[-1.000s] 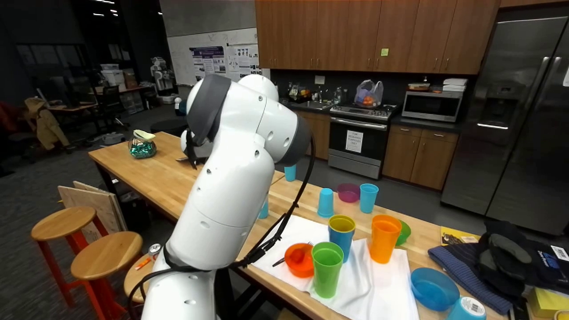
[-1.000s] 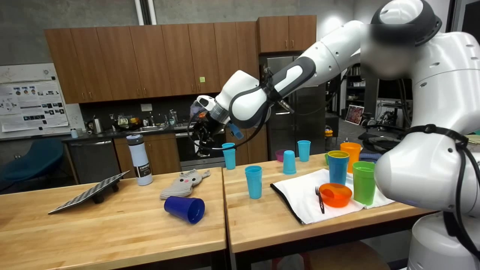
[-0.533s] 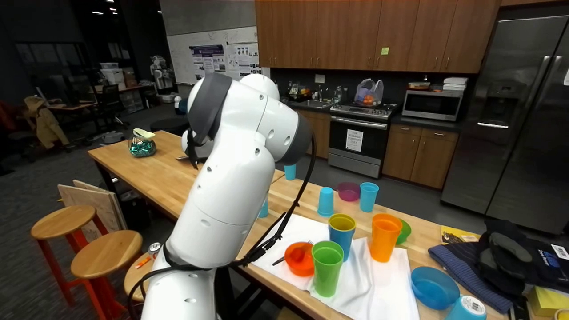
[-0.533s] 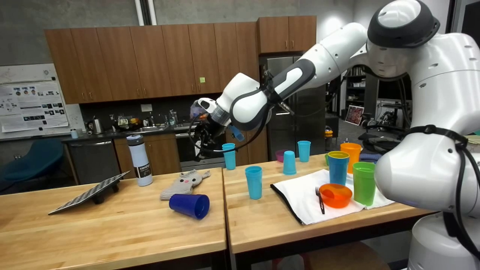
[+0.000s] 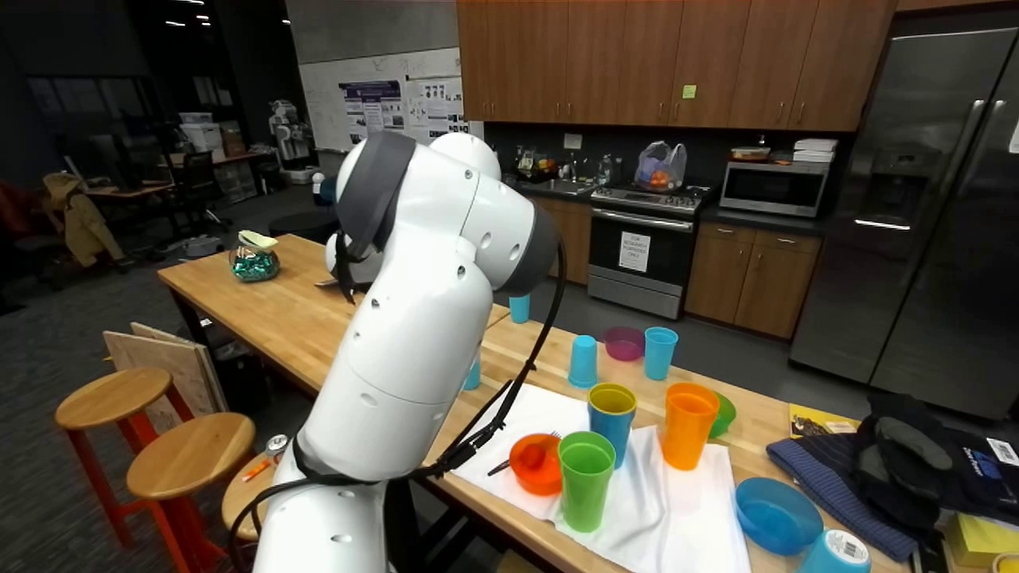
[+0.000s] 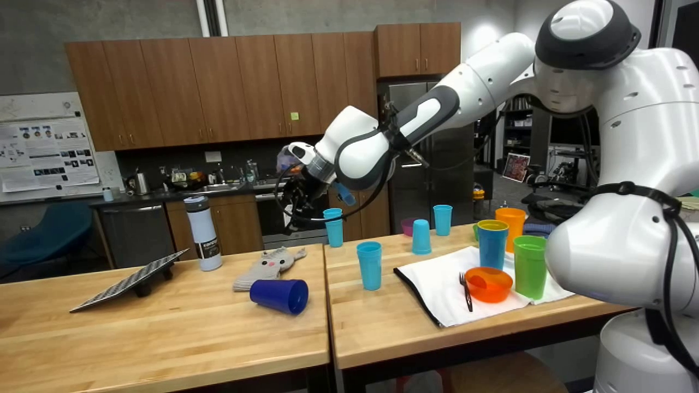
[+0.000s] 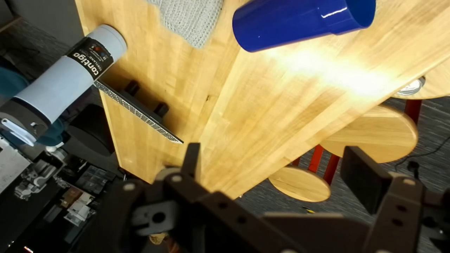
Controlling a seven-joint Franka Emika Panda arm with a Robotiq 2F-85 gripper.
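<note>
My gripper (image 7: 277, 165) is open in the wrist view, its two dark fingers wide apart with nothing between them. It also shows, dark and small, in an exterior view (image 6: 297, 210), above the table. A dark blue cup (image 6: 278, 296) lies on its side on the table, its mouth to the right; it also shows in the wrist view (image 7: 299, 23), apart from the fingers. A grey knitted cat toy (image 6: 267, 268) lies just behind the cup. A light blue bottle (image 6: 203, 234) stands upright, and a patterned panel (image 6: 131, 279) leans up beside it.
Light blue cups (image 6: 369, 266) stand on the adjoining table. A white cloth (image 6: 437, 281) there carries an orange bowl (image 6: 489, 284), a fork (image 6: 466, 291), a green cup (image 6: 530, 267) and a blue-yellow cup (image 6: 492, 244). Stools (image 5: 191, 455) stand along the table edge.
The dark blue cup has rolled a little to the right and back in an exterior view, turning slightly. The arm dipped very slightly at first and then stays still.
</note>
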